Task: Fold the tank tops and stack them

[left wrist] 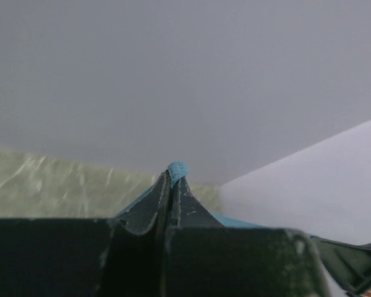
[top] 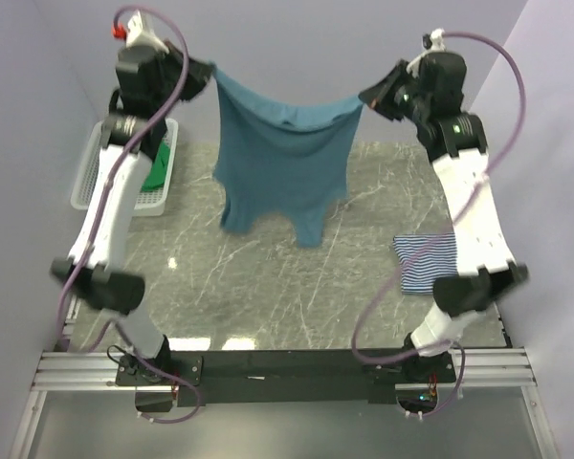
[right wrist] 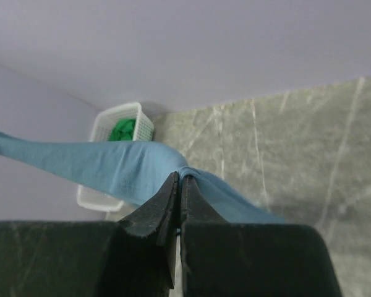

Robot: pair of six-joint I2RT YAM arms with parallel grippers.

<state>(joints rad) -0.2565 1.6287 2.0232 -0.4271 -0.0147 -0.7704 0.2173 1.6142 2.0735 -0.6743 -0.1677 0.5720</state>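
The teal-blue tank top [top: 282,163] hangs spread in the air above the table, stretched between both grippers. My left gripper [top: 209,72] is shut on its left top corner; a bit of teal cloth [left wrist: 177,168] pokes out past the closed fingertips. My right gripper [top: 365,96] is shut on the right top corner, with the teal fabric [right wrist: 123,167] stretching away to the left. The striped tank top [top: 429,260] lies folded on the table at the right, partly under the right arm. The green tank top [top: 157,175] sits in the basket.
A white lattice basket [top: 94,163] stands at the table's left rear, also visible as the basket [right wrist: 108,127] in the right wrist view. The marbled tabletop [top: 268,287] spreads below the hanging top. Grey walls close in on the left, back and right.
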